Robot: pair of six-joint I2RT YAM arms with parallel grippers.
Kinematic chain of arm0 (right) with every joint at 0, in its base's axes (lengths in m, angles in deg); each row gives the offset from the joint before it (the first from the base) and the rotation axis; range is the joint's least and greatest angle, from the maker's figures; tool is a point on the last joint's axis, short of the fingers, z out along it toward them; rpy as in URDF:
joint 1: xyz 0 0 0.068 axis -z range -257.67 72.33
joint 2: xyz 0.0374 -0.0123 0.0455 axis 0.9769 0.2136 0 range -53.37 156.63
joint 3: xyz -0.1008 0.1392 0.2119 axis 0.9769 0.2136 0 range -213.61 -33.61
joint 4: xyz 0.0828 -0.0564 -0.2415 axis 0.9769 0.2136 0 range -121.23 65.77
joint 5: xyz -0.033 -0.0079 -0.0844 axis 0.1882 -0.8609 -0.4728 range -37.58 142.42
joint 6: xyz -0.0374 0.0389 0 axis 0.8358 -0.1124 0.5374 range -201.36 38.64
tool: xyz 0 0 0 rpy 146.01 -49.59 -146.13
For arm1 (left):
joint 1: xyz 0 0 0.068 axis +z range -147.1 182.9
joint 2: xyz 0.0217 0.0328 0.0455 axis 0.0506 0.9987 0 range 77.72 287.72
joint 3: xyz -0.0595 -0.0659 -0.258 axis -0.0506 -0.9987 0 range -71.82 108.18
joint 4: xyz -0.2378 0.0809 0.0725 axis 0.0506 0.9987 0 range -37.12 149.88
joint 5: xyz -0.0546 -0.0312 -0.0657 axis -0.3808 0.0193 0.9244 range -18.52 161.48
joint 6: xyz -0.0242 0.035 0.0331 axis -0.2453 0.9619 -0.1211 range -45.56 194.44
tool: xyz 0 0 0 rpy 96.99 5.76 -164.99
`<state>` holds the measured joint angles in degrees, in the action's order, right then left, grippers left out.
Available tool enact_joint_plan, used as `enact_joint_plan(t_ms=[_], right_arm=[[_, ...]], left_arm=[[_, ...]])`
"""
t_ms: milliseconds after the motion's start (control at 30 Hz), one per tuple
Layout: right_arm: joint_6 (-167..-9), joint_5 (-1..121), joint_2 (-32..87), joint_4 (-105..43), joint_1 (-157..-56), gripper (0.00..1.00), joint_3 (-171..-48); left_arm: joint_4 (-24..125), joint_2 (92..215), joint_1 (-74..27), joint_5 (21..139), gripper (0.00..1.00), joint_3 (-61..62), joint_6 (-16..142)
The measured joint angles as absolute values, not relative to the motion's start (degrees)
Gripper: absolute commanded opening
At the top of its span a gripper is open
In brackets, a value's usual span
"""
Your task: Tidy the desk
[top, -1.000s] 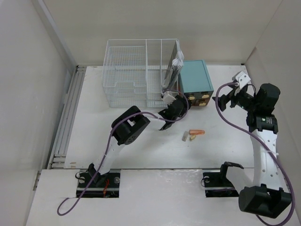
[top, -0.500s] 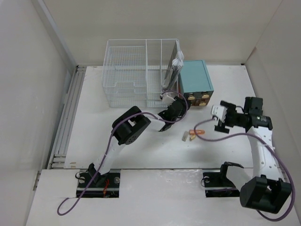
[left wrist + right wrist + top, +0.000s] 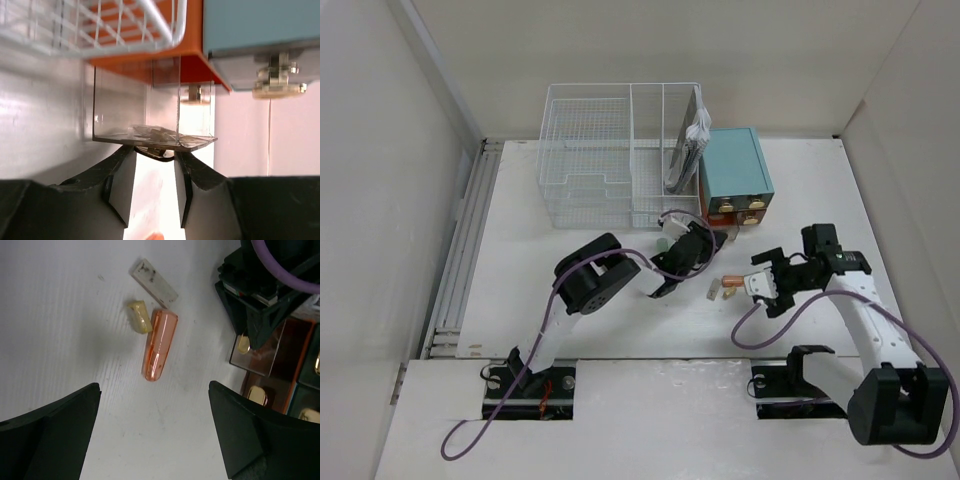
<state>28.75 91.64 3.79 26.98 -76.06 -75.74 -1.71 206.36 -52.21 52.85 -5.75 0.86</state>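
Desk (image 3: 620, 322) just beneath right gripper (image 3: 757, 283)

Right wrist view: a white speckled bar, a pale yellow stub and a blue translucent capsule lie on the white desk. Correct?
No: the translucent capsule is orange, not blue, per the right wrist view. The white speckled bar, pale yellow stub and white desk stand.

From above we see, upper centre, a white wire rack (image 3: 600, 150) with a teal drawer box (image 3: 735, 165) just right of it, one clear drawer (image 3: 150, 115) standing out. Below the box lie an orange capsule (image 3: 160, 344), a yellowish nub (image 3: 139, 316) against it and a speckled white bar (image 3: 153, 282) near.
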Motion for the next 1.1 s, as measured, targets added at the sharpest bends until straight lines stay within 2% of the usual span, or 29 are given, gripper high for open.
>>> enact_joint_plan(t_ms=[67, 200, 267, 333, 700, 900, 1000, 1100], right_arm=[[28.4, 91.3, 5.3, 25.1, -78.0, 0.94, -75.2], [27.6, 90.5, 9.3, 21.5, -78.9, 0.87, -74.7], [26.9, 89.9, 11.7, 20.2, -78.9, 0.78, -74.7], [26.2, 89.4, 14.3, 19.3, -78.9, 0.74, -74.9], [24.1, 88.1, 20.0, 18.0, -78.9, 0.62, -76.2], [21.9, 88.0, 25.6, 18.6, -79.2, 0.55, -81.2], [19.9, 87.8, 28.8, 18.1, -79.8, 0.55, -83.3], [18.4, 86.9, 29.5, 17.8, -80.7, 0.55, -83.3]], left_arm=[[-2.4, 205.9, -52.6, 53.2, 0.15, -6.8, 0.7], [-3.9, 205.4, -53.0, 54.1, 0.15, -8.6, 0.5], [-4.7, 205.2, -53.2, 54.4, 0.15, -9.2, 0.4], [-5.2, 205.0, -53.4, 54.6, 0.15, -9.9, 0.3], [-7.9, 203.9, -54.3, 55.9, 0.15, -13.1, -0.2], [-8.0, 203.0, -54.5, 56.7, 0.15, -14.2, -0.2], [-8.3, 202.7, -54.5, 57.2, 0.27, -14.7, -0.2], [-8.8, 202.5, -54.5, 57.5, 0.52, -15.7, 0.2]])
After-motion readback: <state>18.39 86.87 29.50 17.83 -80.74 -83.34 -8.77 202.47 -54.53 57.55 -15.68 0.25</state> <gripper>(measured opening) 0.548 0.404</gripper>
